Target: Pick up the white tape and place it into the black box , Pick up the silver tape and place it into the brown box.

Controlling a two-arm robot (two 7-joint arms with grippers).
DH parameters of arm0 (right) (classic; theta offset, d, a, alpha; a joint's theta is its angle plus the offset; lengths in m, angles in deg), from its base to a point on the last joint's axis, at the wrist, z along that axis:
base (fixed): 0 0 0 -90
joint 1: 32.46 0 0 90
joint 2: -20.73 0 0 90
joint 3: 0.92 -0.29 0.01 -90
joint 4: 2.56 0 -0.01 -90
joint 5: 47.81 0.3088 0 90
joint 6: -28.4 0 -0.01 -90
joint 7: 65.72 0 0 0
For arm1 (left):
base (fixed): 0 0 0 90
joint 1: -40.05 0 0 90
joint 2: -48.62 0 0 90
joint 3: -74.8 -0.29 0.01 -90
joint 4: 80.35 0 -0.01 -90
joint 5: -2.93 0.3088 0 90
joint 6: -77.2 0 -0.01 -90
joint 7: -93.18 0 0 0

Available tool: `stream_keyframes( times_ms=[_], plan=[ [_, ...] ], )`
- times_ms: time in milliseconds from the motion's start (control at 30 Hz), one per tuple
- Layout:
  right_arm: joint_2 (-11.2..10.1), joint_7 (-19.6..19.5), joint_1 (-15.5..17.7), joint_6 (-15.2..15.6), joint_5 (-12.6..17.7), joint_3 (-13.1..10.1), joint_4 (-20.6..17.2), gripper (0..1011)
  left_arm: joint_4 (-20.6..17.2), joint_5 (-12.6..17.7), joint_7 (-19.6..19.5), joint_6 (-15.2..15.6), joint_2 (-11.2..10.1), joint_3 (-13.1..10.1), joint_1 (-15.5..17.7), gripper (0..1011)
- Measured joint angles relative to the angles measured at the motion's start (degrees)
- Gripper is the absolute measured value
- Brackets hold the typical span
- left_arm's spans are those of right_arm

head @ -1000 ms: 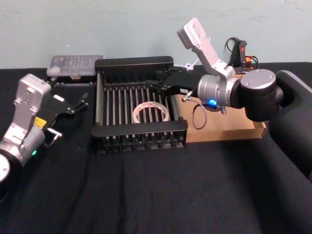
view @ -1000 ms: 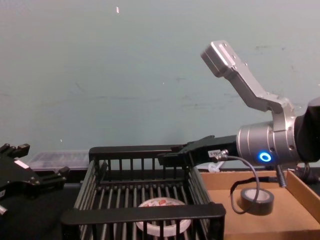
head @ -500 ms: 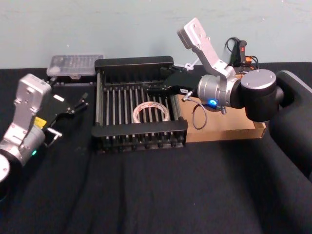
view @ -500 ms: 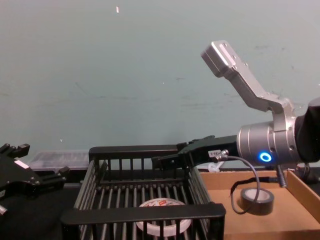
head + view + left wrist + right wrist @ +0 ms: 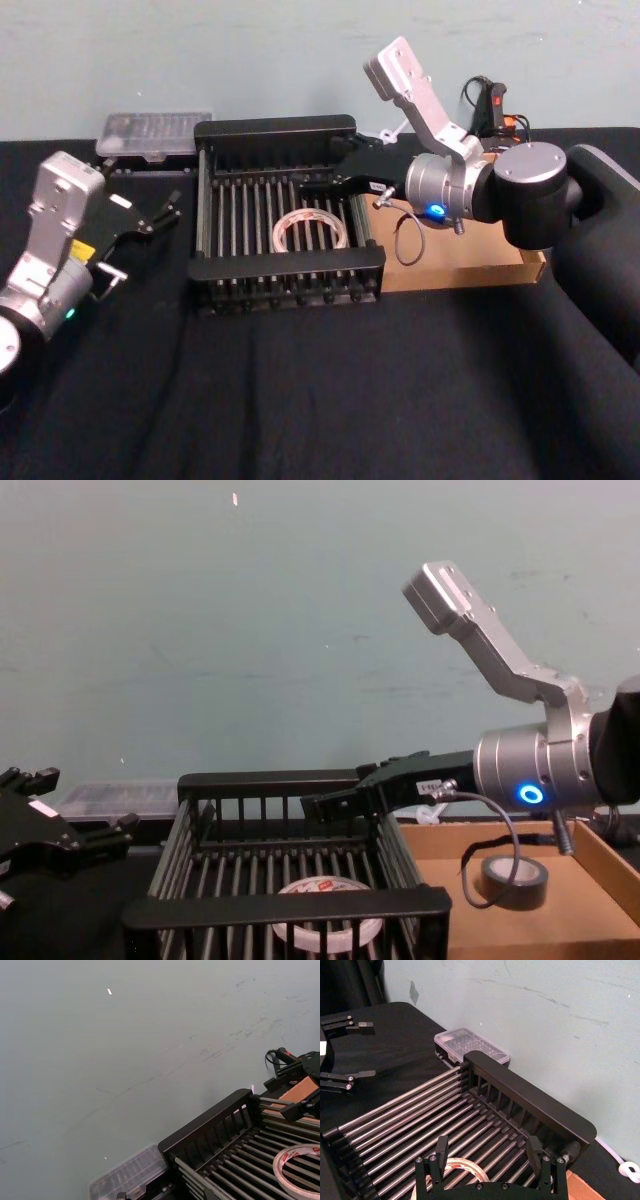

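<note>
1. Here our left hand (image 5: 165, 210) sits parked with fingers spread above the desk (image 5: 300, 400).
2. The white tape (image 5: 311, 229) lies flat inside the black box (image 5: 275, 128).
3. Our right hand (image 5: 318, 184) hovers above it, fingers spread and empty.
4. The silver tape (image 5: 510, 881) rests in the brown box (image 5: 560, 930).

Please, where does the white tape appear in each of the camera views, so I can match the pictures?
Head view: the white tape lies flat on the black box floor, right of centre.
Chest view: white tape low, behind the front rail.
Left wrist view: partly cut off at the edge.
Right wrist view: peeks behind the right end effector.
Shared landmark: the black box's slatted bars.
</note>
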Motion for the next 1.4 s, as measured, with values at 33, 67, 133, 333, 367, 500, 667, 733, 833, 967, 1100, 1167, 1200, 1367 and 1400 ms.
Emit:
stream_keyframes(
  times_ms=[33,67,133,333,367,500,667,733,833,967,1100,1167,1200,1367,1400],
  plan=[
    [0.0,0.0,0.0,0.0,0.0,0.0,0.0,1000,0.0,0.0,0.0,0.0,0.0,0.0,0.0,1001],
    [0.0,0.1,0.1,0.0,0.0,-0.1,0.0,1000,0.0,0.0,0.0,0.0,0.0,0.0,0.0,1001],
    [0.0,0.4,0.4,0.0,0.0,-0.5,-0.2,1000,0.0,0.0,0.0,0.0,0.0,0.0,0.0,1001],
    [-0.3,0.4,1.4,0.0,0.1,-1.7,-1.5,1000,0.0,0.0,0.0,0.0,0.0,0.0,0.0,1001],
    [-0.5,0.3,1.7,0.0,0.2,-2.0,-1.9,1000,0.0,0.0,0.0,0.0,0.0,0.0,0.0,1001],
    [-1.2,-0.8,3.0,-0.6,0.4,-3.3,-3.6,1000,0.0,0.0,0.0,0.0,0.0,0.0,0.0,1001],
    [-2.5,-3.7,5.9,-2.2,0.4,-5.7,-7.0,1000,0.0,0.0,0.0,0.0,0.0,0.0,0.0,1002],
    [-3.0,-4.5,6.9,-2.8,0.4,-6.5,-8.1,1000,0.0,0.0,0.0,0.0,0.0,0.0,0.0,1001],
    [-4.0,-6.0,9.0,-4.0,0.2,-7.9,-10.2,1000,0.0,0.0,0.0,0.0,0.0,0.0,0.0,1001],
    [-5.3,-7.8,12.0,-5.7,-0.1,-9.9,-13.1,1000,0.0,0.0,0.0,0.0,0.0,0.0,0.0,1001],
    [-6.4,-9.3,15.1,-7.7,-0.2,-12.0,-15.6,1000,0.0,0.0,0.0,0.0,0.0,0.0,0.0,1001],
    [-6.9,-10.1,16.9,-9.3,-0.4,-13.2,-16.8,1000,0.0,0.0,0.0,0.0,0.0,0.0,0.0,1001],
    [-7.1,-10.4,17.5,-9.8,-0.5,-13.6,-17.2,1000,0.0,0.0,0.0,0.0,0.0,0.0,0.0,1001],
    [-7.9,-12.1,21.0,-11.4,-0.8,-15.9,-18.6,1000,0.0,0.0,0.0,0.0,0.0,0.0,0.0,1001],
    [-8.0,-12.3,21.5,-11.5,-0.8,-16.2,-18.6,1000,0.0,0.0,0.0,0.0,0.0,0.0,0.0,1001]
  ],
)
